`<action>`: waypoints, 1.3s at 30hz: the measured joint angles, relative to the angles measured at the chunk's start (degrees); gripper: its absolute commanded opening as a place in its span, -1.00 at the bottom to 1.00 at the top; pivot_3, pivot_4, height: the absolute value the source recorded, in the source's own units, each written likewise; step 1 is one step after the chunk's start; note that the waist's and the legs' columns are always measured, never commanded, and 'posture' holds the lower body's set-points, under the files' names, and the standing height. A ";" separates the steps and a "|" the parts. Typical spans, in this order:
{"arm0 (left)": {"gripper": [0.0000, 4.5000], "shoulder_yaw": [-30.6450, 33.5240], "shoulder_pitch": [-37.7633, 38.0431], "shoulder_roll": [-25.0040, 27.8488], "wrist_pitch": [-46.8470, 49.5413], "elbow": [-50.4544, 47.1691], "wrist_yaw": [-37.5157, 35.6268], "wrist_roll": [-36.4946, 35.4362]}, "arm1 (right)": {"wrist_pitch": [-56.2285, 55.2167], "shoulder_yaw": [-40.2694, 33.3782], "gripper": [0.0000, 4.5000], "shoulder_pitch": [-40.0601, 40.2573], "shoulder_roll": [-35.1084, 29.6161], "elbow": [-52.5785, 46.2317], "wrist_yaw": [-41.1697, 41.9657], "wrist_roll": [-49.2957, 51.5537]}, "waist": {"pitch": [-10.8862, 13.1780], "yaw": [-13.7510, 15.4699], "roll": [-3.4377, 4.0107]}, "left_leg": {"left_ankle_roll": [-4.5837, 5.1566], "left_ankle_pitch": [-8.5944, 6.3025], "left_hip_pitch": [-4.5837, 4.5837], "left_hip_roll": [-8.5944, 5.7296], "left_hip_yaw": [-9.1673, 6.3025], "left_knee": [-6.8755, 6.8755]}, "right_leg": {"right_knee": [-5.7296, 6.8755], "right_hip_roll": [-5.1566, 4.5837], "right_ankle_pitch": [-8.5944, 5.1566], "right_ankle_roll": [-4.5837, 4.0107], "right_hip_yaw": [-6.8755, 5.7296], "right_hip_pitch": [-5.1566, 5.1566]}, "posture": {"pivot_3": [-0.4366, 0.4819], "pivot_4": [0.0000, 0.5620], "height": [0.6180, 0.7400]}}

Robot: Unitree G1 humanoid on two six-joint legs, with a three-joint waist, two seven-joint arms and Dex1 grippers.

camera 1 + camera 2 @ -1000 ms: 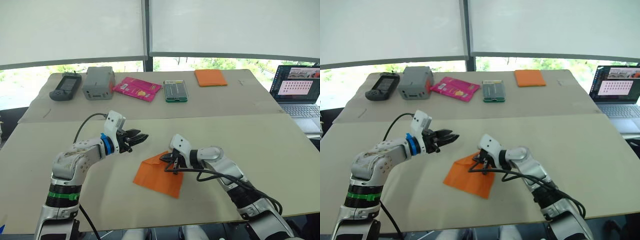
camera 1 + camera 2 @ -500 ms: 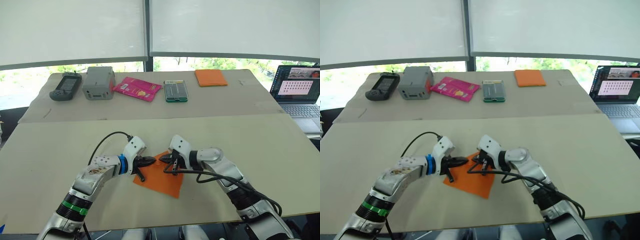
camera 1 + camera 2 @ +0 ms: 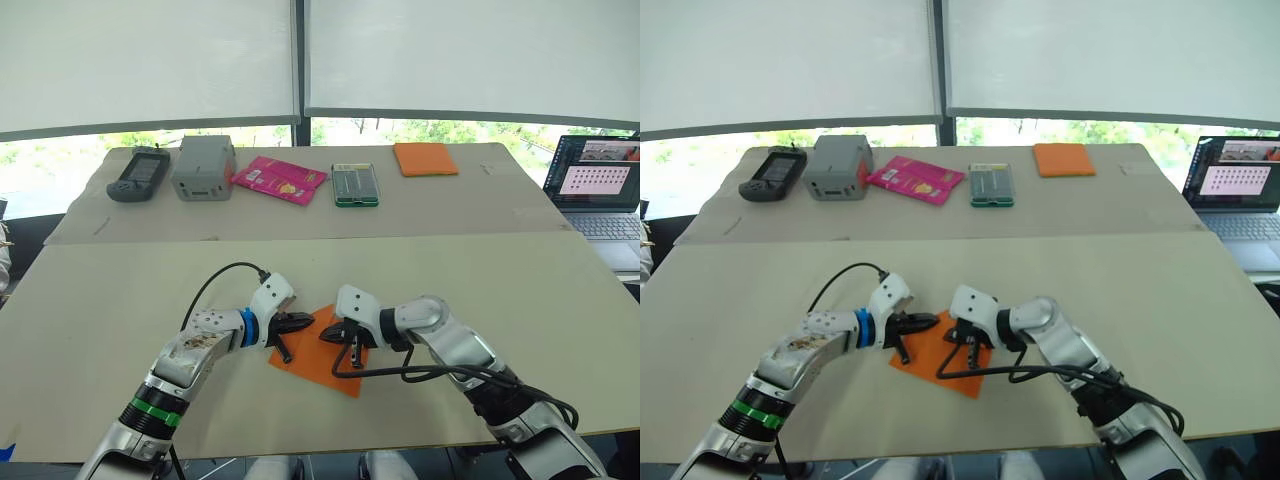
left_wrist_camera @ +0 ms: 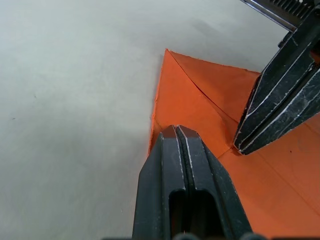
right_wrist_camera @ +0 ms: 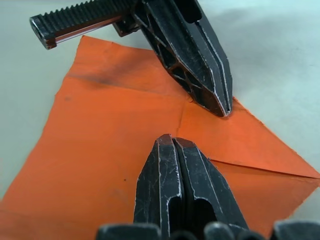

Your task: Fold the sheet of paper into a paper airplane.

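Orange sheet of paper (image 4: 200, 107), folded corner

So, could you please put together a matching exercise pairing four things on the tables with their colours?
Column one:
1. sheet of paper
2. packet
3. boxy device
4. flat case

Column two:
A. grey
B. green
C. bright orange
D. pink

Pairs: 1-C, 2-D, 3-A, 4-B

matt creased sheet of paper (image 5: 115, 135), smooth matt table (image 4: 65, 90)
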 measured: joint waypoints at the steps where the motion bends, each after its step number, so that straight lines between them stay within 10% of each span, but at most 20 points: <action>1: -0.99 0.01 -0.01 -0.24 -0.03 0.04 0.00 0.12 | 0.17 -0.73 -1.00 0.20 0.24 0.27 -0.06 0.74 | 0.00 0.10 0.00 | 0.00 0.00 -0.01 -0.01 0.00 0.01 | 0.00 -0.01 0.00 0.00 0.00 0.00 | -0.05 -0.47 1.00; 14: -0.99 -0.71 -0.65 -1.97 -0.19 0.43 -0.05 1.31 | -1.47 -6.65 -1.00 -4.21 8.70 11.39 -7.39 2.21 | 0.01 0.34 0.02 | -0.05 0.04 -0.30 -0.05 0.03 0.02 | 0.11 -0.04 0.00 0.00 -0.03 -0.16 | -0.05 -0.47 1.00; 39: -0.99 0.24 -0.08 -1.96 -0.04 0.18 -0.56 1.52 | -6.75 -10.55 -1.00 0.35 5.34 8.37 -9.37 2.06 | 0.00 0.47 0.03 | 0.03 0.01 -0.15 -0.18 -0.08 0.02 | 0.02 -0.19 0.00 0.01 -0.08 -0.09 | -0.05 -0.47 1.00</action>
